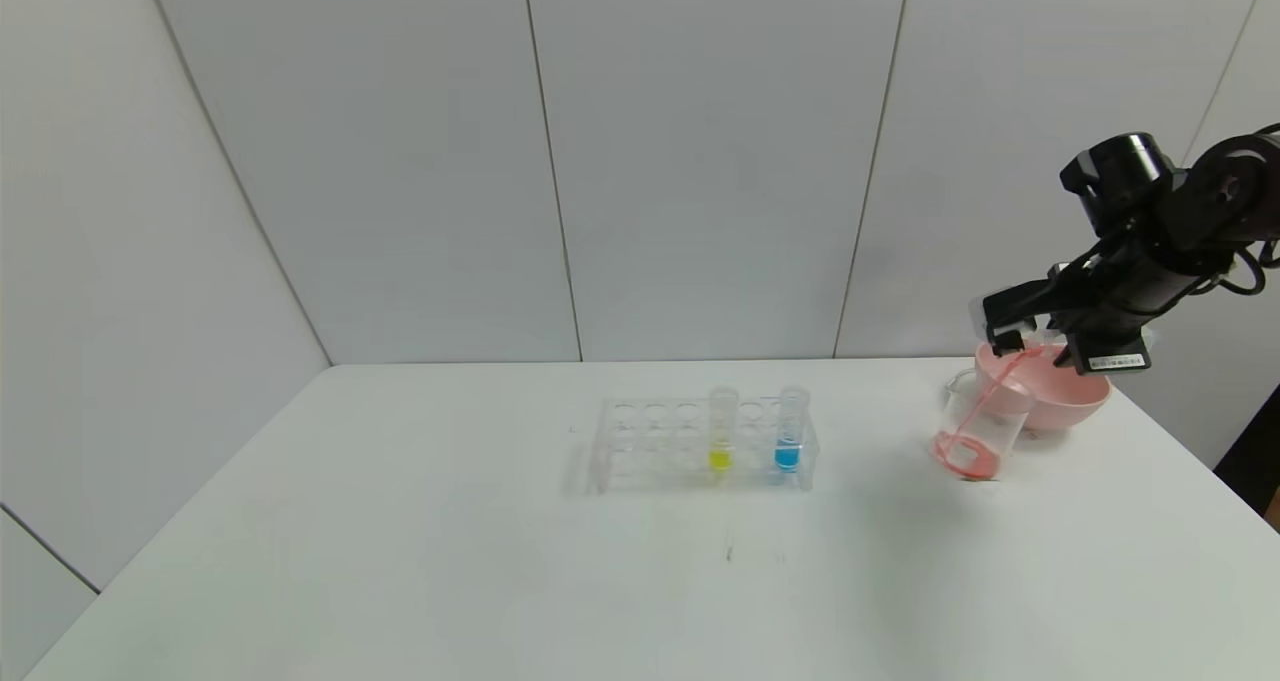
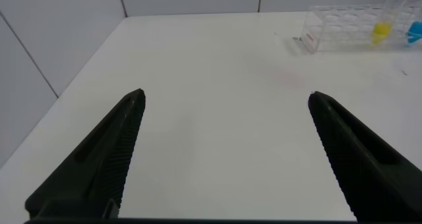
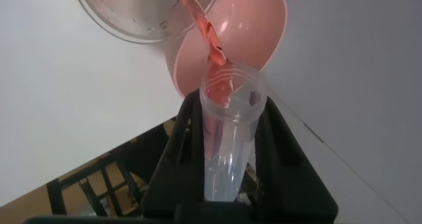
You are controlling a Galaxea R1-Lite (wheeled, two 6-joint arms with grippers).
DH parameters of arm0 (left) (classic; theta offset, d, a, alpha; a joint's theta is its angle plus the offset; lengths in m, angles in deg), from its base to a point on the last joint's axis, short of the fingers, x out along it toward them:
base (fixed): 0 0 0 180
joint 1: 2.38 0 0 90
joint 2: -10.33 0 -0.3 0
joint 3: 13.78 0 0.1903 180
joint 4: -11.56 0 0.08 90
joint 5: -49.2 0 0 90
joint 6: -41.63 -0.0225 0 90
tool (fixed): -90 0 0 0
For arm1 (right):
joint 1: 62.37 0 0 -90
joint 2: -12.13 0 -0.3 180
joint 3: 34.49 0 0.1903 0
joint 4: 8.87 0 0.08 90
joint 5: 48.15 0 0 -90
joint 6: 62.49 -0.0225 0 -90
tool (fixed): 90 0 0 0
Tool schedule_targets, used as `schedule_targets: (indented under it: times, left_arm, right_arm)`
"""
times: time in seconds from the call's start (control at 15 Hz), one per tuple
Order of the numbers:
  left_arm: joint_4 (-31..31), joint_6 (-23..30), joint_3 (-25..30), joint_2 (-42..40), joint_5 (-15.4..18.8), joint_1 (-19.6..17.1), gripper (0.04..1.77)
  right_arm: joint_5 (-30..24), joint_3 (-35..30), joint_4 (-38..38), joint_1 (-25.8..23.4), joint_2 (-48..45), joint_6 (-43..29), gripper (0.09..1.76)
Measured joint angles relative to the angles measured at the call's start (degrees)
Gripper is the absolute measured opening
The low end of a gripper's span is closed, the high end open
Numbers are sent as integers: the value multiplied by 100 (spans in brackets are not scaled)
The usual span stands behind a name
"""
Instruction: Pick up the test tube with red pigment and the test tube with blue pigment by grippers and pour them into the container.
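The test tube with red pigment point(image 3: 227, 128) is held tilted mouth-down over the container point(image 1: 985, 423), near the table's far right corner. A thin red stream runs from its mouth down into the container, where red liquid is already gathered at the bottom. The tube is clamped between the narrow jaws of the right gripper point(image 1: 1040, 346); its long axis slopes from the gripper down and toward the container's rim, so the pour is judged to be under way, not finished. The pink bowl point(image 1: 1075, 396) stands just behind the container, touching it or nearly so; which cannot be told.

The test tube with blue pigment point(image 1: 790, 429) stands upright at the right-hand end of the clear tube rack point(image 1: 640, 446), in the middle of the table point(image 1: 400, 521), with a yellow-liquid tube point(image 1: 722, 429) upright just beside it toward the table's left edge. From the container the blue tube lies well apart, toward the left edge. Its long axis is vertical, so it is judged that it would have to be approached from above or from the side.

The left gripper point(image 2: 224, 151) hangs over bare table on the left side, jaws spread wide and holding nothing. The rack is seen some way beyond it in the left wrist view. This free gripper is judged the likelier one for the blue tube, since the right one is occupied.
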Motion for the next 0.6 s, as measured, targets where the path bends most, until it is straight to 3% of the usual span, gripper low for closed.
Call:
schedule_targets:
  times: [0.4, 0.6]
  left_arm:
    - [0, 0, 0, 0, 0, 0, 176]
    - [0, 0, 0, 0, 0, 0, 176]
  right_arm:
    - [360, 0, 340, 21, 20, 1074, 50]
    - [364, 0, 332, 93, 5, 1123, 50]
